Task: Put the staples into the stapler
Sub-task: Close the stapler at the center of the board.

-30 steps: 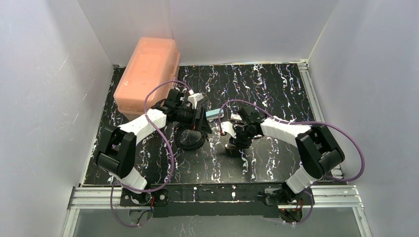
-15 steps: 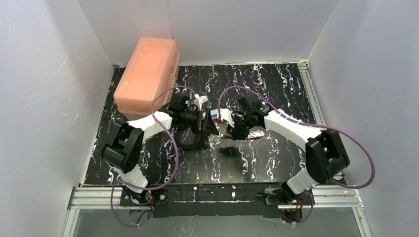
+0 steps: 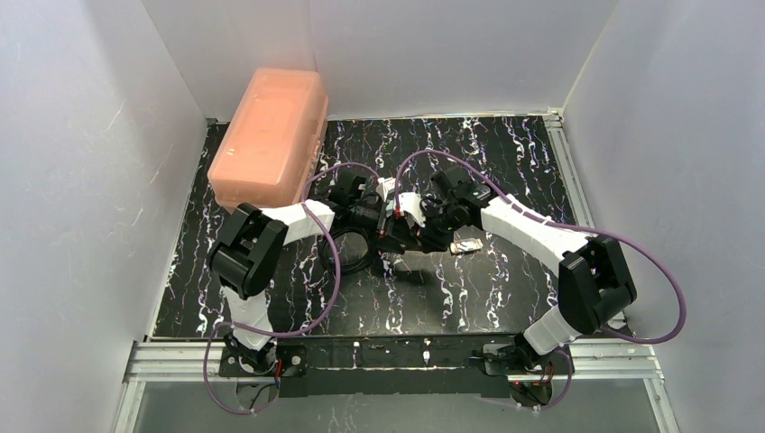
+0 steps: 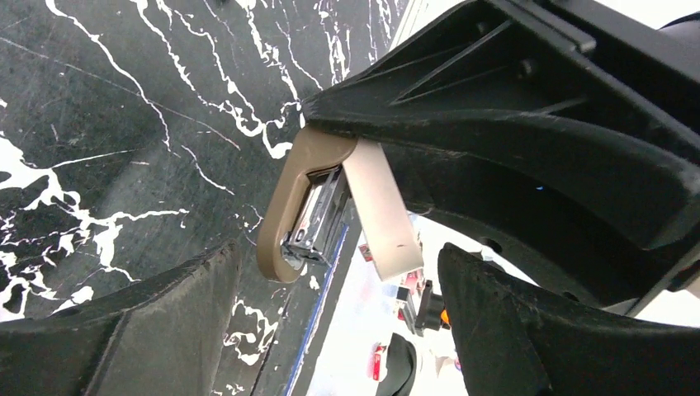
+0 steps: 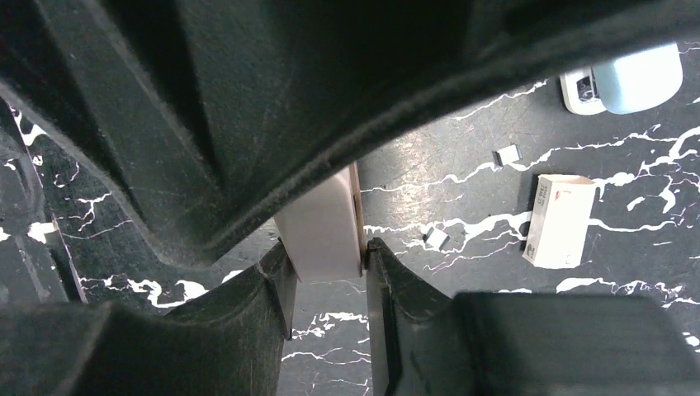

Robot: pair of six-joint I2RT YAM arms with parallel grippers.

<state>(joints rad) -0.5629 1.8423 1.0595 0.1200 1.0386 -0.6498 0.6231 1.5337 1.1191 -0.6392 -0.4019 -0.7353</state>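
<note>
My right gripper (image 5: pixel 326 247) (image 3: pixel 426 244) is shut on a small tan cardboard sleeve (image 5: pixel 320 227) (image 4: pixel 376 206). The silvery staples (image 4: pixel 318 214) show inside the sleeve's open end. My left gripper (image 4: pixel 340 276) (image 3: pixel 382 221) is open. Its fingers stand on either side of the sleeve's end, just short of it and not touching. The light-blue stapler (image 5: pixel 637 78) lies on the table at the upper right of the right wrist view. In the top view the two grippers meet at mid-table and hide it.
A small white block (image 5: pixel 561 219) and two tiny pale scraps (image 5: pixel 507 154) (image 5: pixel 436 238) lie on the black marbled table. A pale item (image 3: pixel 467 245) lies beside the right forearm. A black cable coil (image 3: pixel 347 254) sits under the left arm. A salmon plastic box (image 3: pixel 271 135) stands back left.
The right gripper carried the sleeve up and left, uncovering the pale item. The left gripper moved right to meet it and its jaws widened a little.
</note>
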